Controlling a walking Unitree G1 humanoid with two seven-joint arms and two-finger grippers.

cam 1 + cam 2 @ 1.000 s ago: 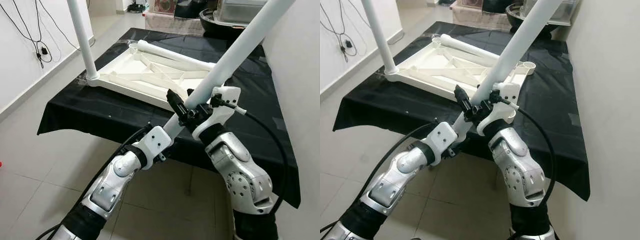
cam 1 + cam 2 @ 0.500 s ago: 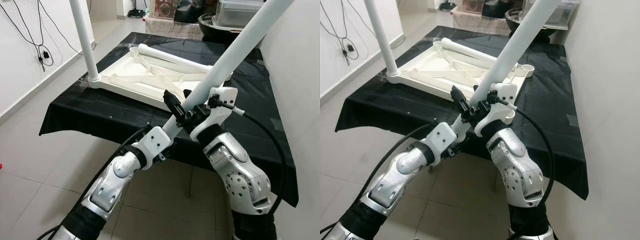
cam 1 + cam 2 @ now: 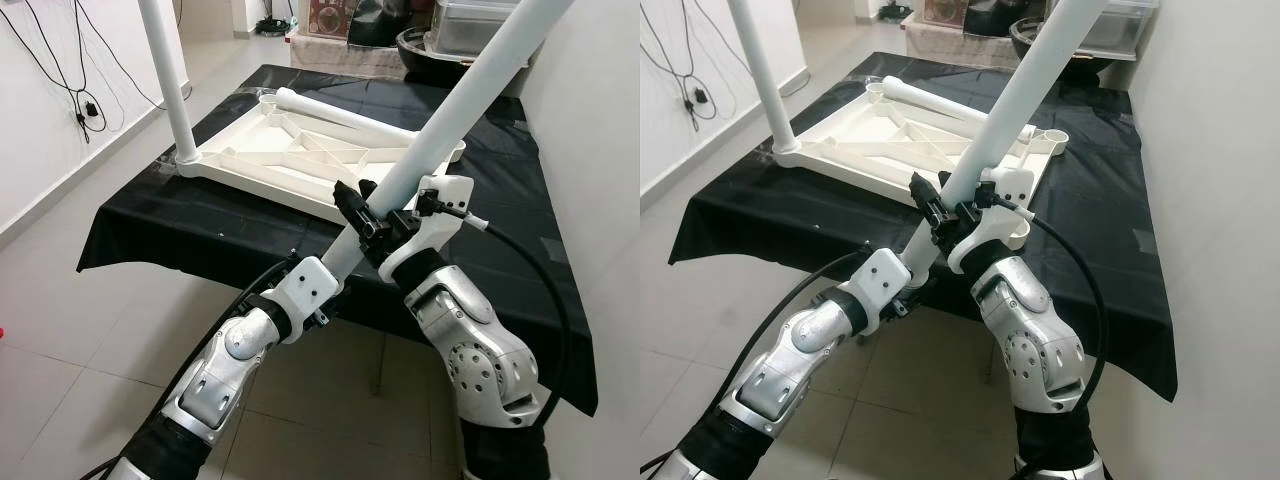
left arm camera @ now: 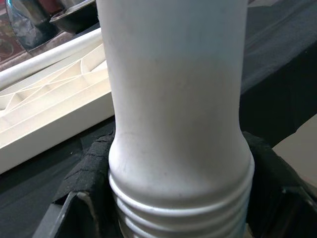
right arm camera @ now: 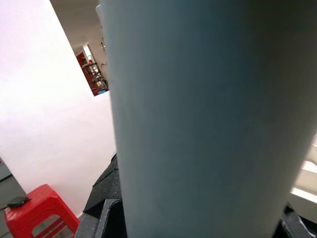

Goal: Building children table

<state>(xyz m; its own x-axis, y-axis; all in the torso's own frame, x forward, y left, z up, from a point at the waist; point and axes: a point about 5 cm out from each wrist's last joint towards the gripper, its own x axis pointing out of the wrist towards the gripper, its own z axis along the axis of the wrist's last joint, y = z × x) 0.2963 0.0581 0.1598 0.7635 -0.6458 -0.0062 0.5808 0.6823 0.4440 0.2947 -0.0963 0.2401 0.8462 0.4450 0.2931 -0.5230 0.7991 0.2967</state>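
Both the left gripper (image 3: 340, 262) and the right gripper (image 3: 372, 222) have their jaws clamped on a white table leg (image 3: 455, 108), held slanting above the bench's near edge. The upturned white tabletop (image 3: 300, 160) lies on the black-draped bench (image 3: 180, 225), one leg (image 3: 165, 70) upright at its left corner.

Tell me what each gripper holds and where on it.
Both hold the long white plastic table leg: the left gripper at its threaded lower end, the right gripper just above.

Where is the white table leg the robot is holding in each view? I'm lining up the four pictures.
Left eye view: white table leg slants from centre to upper right.
Right eye view: slants the same way.
Left wrist view: close up, threaded end nearest.
Right wrist view: very close up.
Shared landmark: upturned white tabletop on the black cloth.
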